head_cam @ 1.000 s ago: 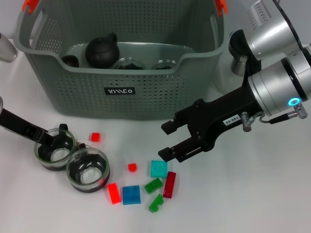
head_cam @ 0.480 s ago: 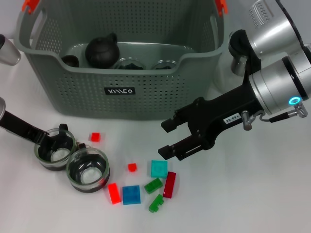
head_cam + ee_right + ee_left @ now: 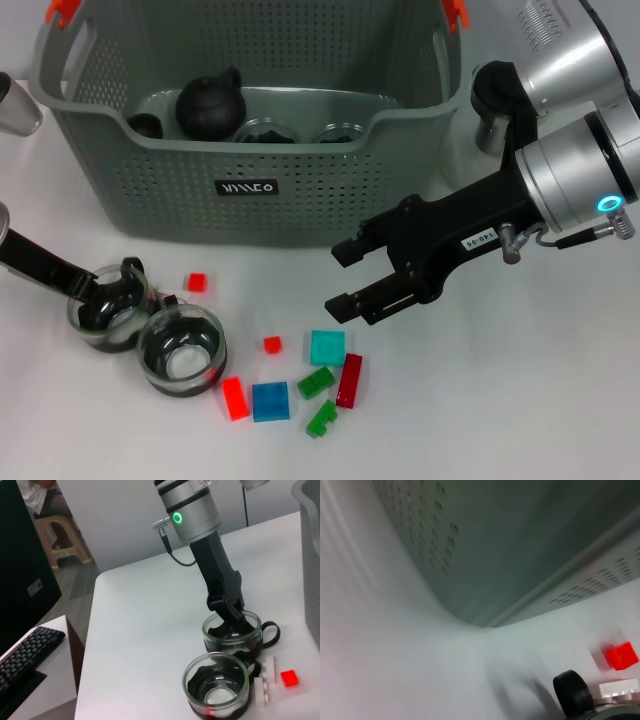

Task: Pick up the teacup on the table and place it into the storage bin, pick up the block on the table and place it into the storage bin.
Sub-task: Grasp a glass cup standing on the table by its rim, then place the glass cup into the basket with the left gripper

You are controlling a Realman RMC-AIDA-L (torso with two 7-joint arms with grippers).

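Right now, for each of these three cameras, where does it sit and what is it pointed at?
Head view: high up, facing down at the storage bin, both arms showing.
Left wrist view: low by the table, facing the bin's wall; no own fingers visible.
Right wrist view: faces across the table at the left gripper on a glass teacup.
Shared: small red block.

storage bin (image 3: 300, 190): grey, perforated, orange clips | teapot (image 3: 210, 105): black | table (image 3: 520, 400): white

**Task items on the surface**

Storage bin (image 3: 250, 190): grey, perforated, orange rim clips, upright at the rear. Two glass teacups (image 3: 182, 352), dark-based, upright, side by side at front left. Loose blocks (image 3: 326, 347): red, blue, teal, green, scattered before the bin.
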